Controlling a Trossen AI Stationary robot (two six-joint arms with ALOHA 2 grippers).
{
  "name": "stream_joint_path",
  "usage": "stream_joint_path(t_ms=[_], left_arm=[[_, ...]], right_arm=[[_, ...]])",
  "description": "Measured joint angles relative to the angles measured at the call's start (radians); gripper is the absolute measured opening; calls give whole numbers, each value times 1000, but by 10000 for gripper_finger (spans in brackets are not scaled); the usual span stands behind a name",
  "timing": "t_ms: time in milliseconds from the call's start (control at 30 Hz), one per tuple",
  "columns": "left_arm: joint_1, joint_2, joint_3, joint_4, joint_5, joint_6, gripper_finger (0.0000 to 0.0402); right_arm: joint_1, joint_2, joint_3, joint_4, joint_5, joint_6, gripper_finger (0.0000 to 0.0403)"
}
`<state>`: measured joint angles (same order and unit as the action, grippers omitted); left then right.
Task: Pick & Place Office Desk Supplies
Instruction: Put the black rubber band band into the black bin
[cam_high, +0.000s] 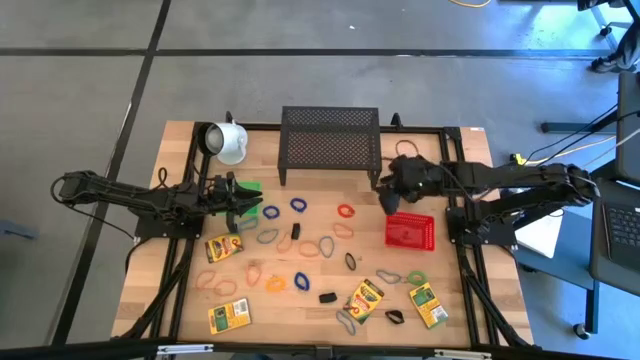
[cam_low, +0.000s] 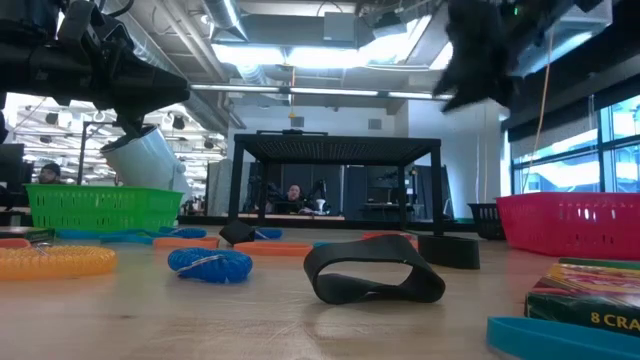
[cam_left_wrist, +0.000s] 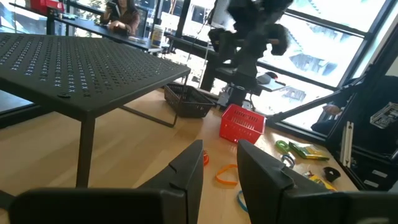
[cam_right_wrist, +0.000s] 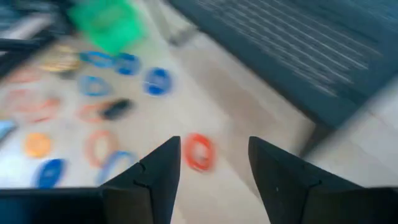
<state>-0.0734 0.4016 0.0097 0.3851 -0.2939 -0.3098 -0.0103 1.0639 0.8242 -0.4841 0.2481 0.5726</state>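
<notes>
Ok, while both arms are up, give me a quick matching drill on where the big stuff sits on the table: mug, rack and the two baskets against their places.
Things:
1. white mug
2. black mesh rack
3. red basket
4. green basket

Places, seen from above:
a. right side of the table, mid depth
b. back left corner, lying on its side
c. back edge, centre
d. left side of the table, mid depth

Pairs: 1-b, 2-c, 3-a, 4-d.
</notes>
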Motion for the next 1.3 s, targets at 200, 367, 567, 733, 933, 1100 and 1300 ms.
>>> stream_joint_path(t_ms=[200, 367, 567, 733, 933, 1100, 1300], left_arm=[[0, 0, 0, 0, 0, -1, 91], [0, 0, 0, 0, 0, -1, 91], [0, 0, 0, 0, 0, 0, 91], [0, 0, 0, 0, 0, -1, 91], [0, 0, 0, 0, 0, 0, 91], [0, 0, 0, 0, 0, -1, 91], [0, 0, 0, 0, 0, 0, 91]], right_arm=[[157, 82, 0, 195, -7, -110, 191], [229, 166, 0, 227, -11, -302, 191], [250, 275, -1, 229, -166, -570, 191], [249, 370, -1, 258, -248, -664, 191], [248, 459, -1, 343, -253, -689, 191], [250, 537, -2, 409, -294, -688, 191], [255, 615, -2, 425, -293, -662, 191]])
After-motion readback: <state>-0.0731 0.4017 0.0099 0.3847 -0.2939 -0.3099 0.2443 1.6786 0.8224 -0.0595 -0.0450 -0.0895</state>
